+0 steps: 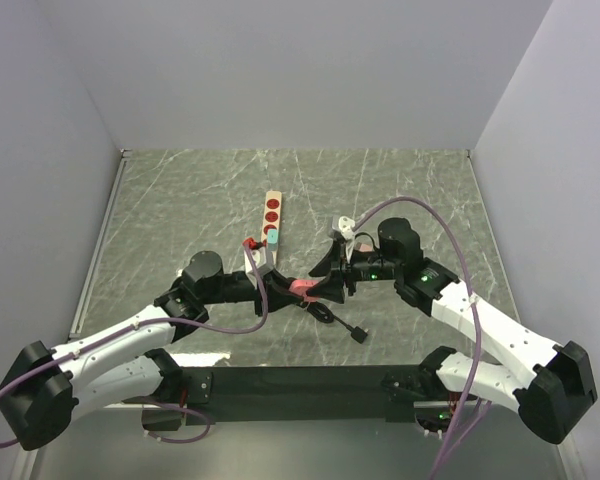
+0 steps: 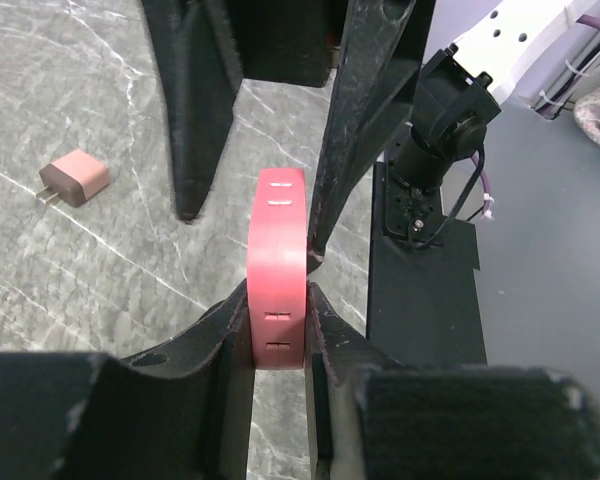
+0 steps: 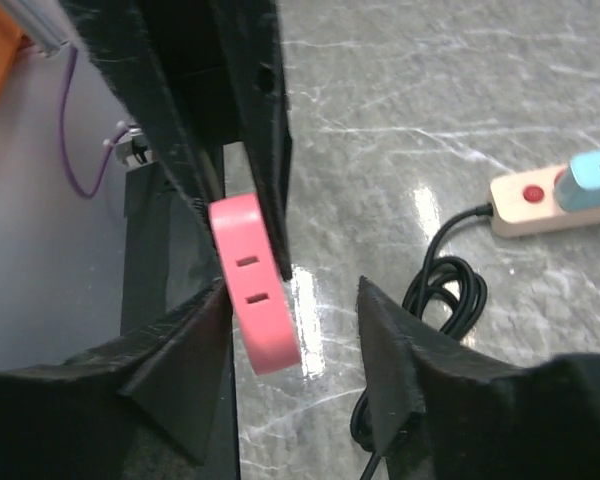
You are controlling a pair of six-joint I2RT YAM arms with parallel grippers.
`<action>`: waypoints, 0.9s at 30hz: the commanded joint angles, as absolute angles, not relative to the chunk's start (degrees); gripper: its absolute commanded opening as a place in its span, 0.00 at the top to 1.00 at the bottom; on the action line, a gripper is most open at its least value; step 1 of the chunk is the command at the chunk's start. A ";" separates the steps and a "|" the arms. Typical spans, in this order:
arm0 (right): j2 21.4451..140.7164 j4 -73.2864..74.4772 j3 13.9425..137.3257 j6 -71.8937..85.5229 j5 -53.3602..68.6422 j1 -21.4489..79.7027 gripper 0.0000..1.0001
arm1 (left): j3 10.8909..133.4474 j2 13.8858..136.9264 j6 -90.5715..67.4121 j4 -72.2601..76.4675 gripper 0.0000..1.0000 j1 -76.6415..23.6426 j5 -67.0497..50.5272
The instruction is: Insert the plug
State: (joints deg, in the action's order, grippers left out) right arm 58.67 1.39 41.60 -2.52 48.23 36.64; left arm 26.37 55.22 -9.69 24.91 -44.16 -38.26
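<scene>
My left gripper [image 2: 278, 300] is shut on a pink-red socket block [image 2: 280, 250] with slot pairs on its edge and holds it above the table; both show at mid table in the top view [image 1: 300, 288]. My right gripper [image 3: 292, 290] is open, its jaws on either side of the same block [image 3: 255, 290]. The block lies close to its left finger, with a gap to the other. A small pink plug [image 2: 75, 178] lies on the table, apart from both grippers. A beige power strip [image 1: 271, 215] carries a teal plug [image 1: 271, 238].
A coiled black cable [image 3: 445, 295] runs from the strip [image 3: 525, 195] and ends in a black plug [image 1: 359, 335] near the front. A pale object [image 1: 346, 226] lies beside the right arm. Grey walls enclose the marble table [image 1: 180, 200].
</scene>
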 commanded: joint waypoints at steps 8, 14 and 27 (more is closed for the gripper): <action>59.15 0.61 44.47 -4.65 55.19 38.76 0.73 | 28.21 54.76 -9.14 26.37 1.00 -43.86 -39.46; 60.82 0.18 45.27 -5.37 55.81 40.25 1.00 | 27.77 54.93 -9.40 26.89 0.99 -43.86 -37.53; 58.62 -7.47 44.91 5.09 50.54 40.25 1.00 | 26.28 54.49 -9.58 29.27 0.48 -43.77 -38.93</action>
